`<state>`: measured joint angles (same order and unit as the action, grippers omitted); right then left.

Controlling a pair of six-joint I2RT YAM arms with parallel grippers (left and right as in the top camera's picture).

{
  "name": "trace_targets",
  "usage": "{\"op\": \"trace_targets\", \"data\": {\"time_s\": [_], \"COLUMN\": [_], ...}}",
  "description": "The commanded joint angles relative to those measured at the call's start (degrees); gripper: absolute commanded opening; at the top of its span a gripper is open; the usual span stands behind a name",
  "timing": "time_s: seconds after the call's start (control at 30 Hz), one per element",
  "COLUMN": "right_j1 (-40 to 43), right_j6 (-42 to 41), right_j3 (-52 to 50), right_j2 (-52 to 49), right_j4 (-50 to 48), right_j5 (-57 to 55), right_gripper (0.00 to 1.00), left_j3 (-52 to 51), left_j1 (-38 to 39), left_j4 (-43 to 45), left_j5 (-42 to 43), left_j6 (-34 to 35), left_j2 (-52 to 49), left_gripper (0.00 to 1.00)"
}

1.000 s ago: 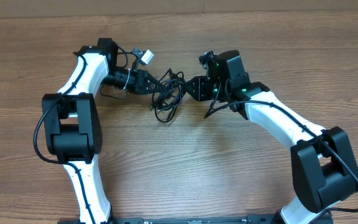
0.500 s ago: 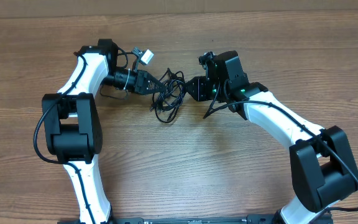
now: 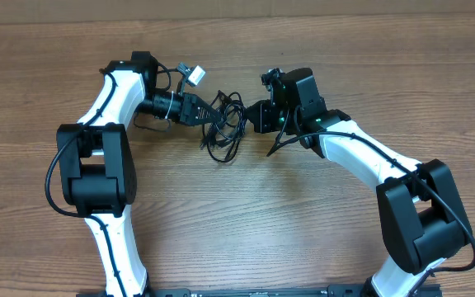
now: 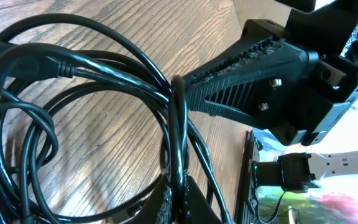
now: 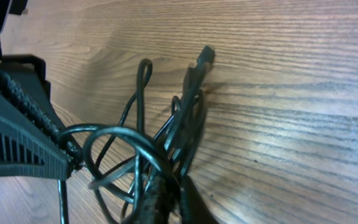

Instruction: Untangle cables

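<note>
No text, label, brand, number or sign can be read in any view. Any marking on the small white piece (image 3: 193,74) seen from overhead is too small to be made out.

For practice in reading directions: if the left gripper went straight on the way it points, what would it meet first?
The cables, between its jaws; past them probably the right gripper, though depth is unclear.
</note>
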<state>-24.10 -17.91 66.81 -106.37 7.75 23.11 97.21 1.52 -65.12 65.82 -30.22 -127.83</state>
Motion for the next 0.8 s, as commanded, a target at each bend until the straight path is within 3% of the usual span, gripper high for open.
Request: {"op": "trace_targets", "data": {"time_s": [0.0, 0.1, 0.3, 0.63, 0.67, 0.77], "right_j1": [-0.33, 0.7, 3.58, 3.58, 3.61, 4.68], "right_j6": [0.28, -0.11, -3.32, -2.89, -3.23, -3.04], "right_j3": [1.05, 1.2, 1.2, 1.2, 1.2, 1.2], "right_j2": [-0.26, -0.02, 1.51, 1.53, 1.53, 1.51], "right_j4": [-0.66, -0.98, -0.48, 7.45, 8.41, 10.64], "right_j5": [-1.18, -0.81, 11.04, 20.81, 20.09, 14.08], "right_gripper": [0.04, 0.04, 0.04, 0.04, 0.04, 0.04], "left_j3": [-0.35, -0.35, -0.37, -0.35, -0.37, -0.37], "left_j1": [0.39, 0.39, 0.39, 0.44, 0.44, 0.44], "left_j4": [-0.04, -0.02, 1.16, 4.09, 4.09, 4.09], "left_j5": [1.66, 1.49, -0.92, -5.4, -5.4, -5.42], "left_j6": [-1.55, -1.55, -1.22, 4.79, 4.79, 4.79], "left_j2": [1.29, 1.29, 1.29, 1.29, 1.29, 1.29], "left_gripper": [0.06, 0.06, 0.11, 0.39, 0.48, 0.55]}}
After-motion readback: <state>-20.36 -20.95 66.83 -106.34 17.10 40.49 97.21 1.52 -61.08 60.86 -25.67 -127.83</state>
